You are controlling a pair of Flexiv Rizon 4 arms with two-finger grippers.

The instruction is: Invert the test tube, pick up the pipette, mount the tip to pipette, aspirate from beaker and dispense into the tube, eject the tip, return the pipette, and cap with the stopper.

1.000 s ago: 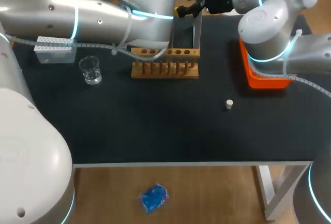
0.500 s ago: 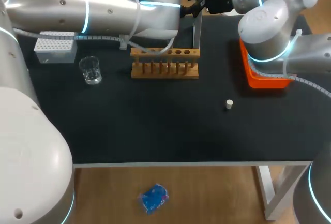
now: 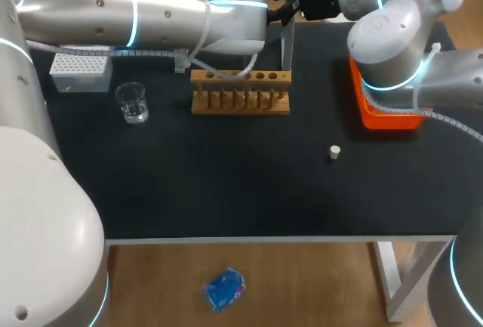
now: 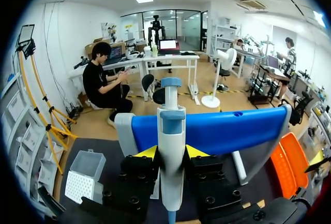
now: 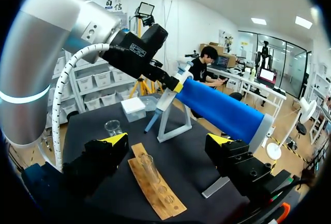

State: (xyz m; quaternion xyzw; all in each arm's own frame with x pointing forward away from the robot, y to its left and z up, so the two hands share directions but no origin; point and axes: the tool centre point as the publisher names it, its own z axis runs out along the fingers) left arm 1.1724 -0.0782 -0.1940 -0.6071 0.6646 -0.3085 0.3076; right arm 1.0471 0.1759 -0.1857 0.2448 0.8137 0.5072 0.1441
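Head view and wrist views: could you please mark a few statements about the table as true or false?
1. The beaker stands near the tip box. True.
2. The stopper sits in the wooden rack. False: it rests on the table, apart from the rack.
3. The left gripper has its jaws on the pipette. True.
4. The right gripper has its jaws shut. False: they stand wide open.

no readable txt, labels, nos. or signs anywhere
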